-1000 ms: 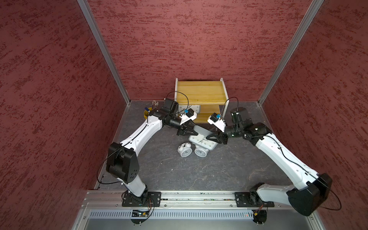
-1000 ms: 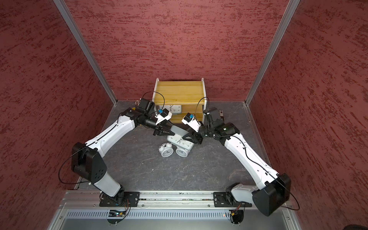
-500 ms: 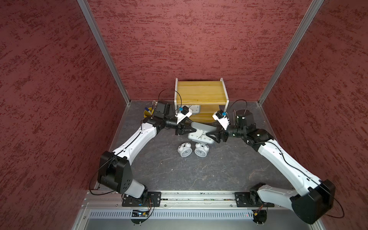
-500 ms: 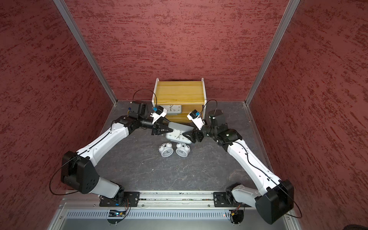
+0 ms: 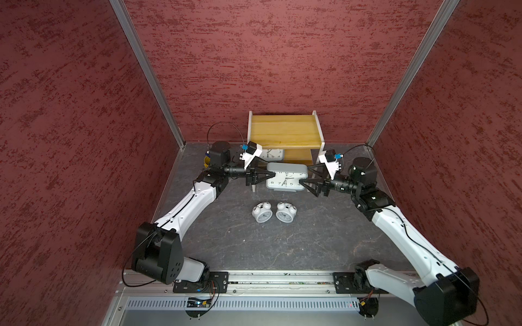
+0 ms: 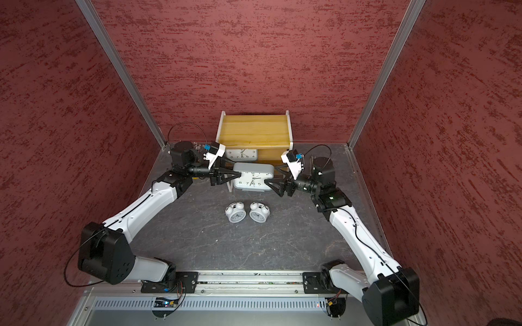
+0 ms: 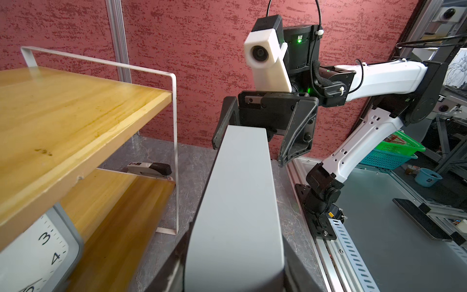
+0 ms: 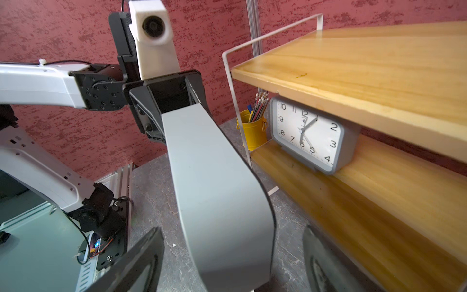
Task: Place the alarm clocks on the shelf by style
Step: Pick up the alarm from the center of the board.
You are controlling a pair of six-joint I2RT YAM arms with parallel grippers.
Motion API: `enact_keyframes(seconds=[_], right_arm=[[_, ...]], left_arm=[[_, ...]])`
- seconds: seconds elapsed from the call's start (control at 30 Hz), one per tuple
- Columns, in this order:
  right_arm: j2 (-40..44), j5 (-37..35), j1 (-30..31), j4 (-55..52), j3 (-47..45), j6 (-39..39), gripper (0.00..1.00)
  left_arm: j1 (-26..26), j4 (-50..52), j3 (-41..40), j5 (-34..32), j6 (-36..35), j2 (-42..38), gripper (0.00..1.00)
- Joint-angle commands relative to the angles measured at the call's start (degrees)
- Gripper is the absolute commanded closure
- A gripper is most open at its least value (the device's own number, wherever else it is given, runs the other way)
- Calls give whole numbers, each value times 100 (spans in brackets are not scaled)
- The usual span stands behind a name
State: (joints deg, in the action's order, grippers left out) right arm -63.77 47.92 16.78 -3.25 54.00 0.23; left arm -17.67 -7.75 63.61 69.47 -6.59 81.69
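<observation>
Moved to the shelf (image 5: 285, 129), grey clock (image 5: 286, 180) gripped by left tool (image 5: 271, 176); right tool (image 5: 304, 175) spread wide; second clock (image 5: 272, 153) shelved behind.

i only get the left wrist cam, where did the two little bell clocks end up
Observer: One twin-bell clock and the second twin-bell clock sit side by side on the table, on the arm bases' side of the grey clock.
Operator: ok and is that one actually gripped on my end
Observer: Yes. In both top views the left gripper is closed on the end of the grey clock nearest it.
Operator: anything else out there to avoid
Observer: A yellow pen bucket full of pencils stands on the table beside the shelf, at the end nearest the left arm.
</observation>
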Motion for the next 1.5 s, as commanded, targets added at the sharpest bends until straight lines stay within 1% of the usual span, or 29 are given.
enact_keyframes(seconds=[0.0, 0.2, 0.3, 0.47, 0.57, 0.63, 0.7, 0.73, 0.77, 0.8, 0.93, 1.03, 1.17, 1.37, 1.47], right_arm=[[31, 417, -51, 297, 1, 126, 15], [-47, 984, -53, 316, 85, 151, 22], [-107, 1161, -51, 399, 114, 191, 30], [-136, 1272, -47, 763, 78, 372, 52], [-129, 1178, -52, 810, 83, 414, 65], [-95, 1074, -45, 791, 80, 408, 72], [-20, 994, -47, 773, 60, 375, 74], [18, 973, -51, 777, 50, 372, 75], [67, 942, -46, 782, 50, 366, 75], [99, 894, -50, 766, 61, 357, 75], [254, 748, -47, 639, 139, 266, 76], [303, 640, -52, 482, 283, 191, 77], [321, 382, -59, 198, 604, 6, 77], [278, 83, -118, -312, 1364, -261, 77], [260, -122, -170, -471, 1784, -356, 78]], left_arm=[[11, -662, -15, 270, 338, -145, 80], [-5, -682, 31, 260, 368, -110, 80], [-8, -641, 46, 252, 347, -94, 80], [-15, -594, 42, 218, 334, -84, 80], [-8, -540, 37, 188, 290, -85, 78], [1, -465, 31, 57, 271, -96, 69], [26, -396, 19, -123, 259, -117, 59], [47, -381, 4, -228, 263, -135, 52], [62, -381, -22, -391, 289, -172, 29], [78, -377, -40, -510, 287, -207, 1], [249, -329, -77, -614, 263, -293, 0], [333, -10, -2, -820, 232, -306, 0], [342, 210, -112, -1562, 178, -453, 0], [343, 910, -112, -2347, -342, -764, 0], [341, 1118, -159, -2990, -485, -987, 0]])
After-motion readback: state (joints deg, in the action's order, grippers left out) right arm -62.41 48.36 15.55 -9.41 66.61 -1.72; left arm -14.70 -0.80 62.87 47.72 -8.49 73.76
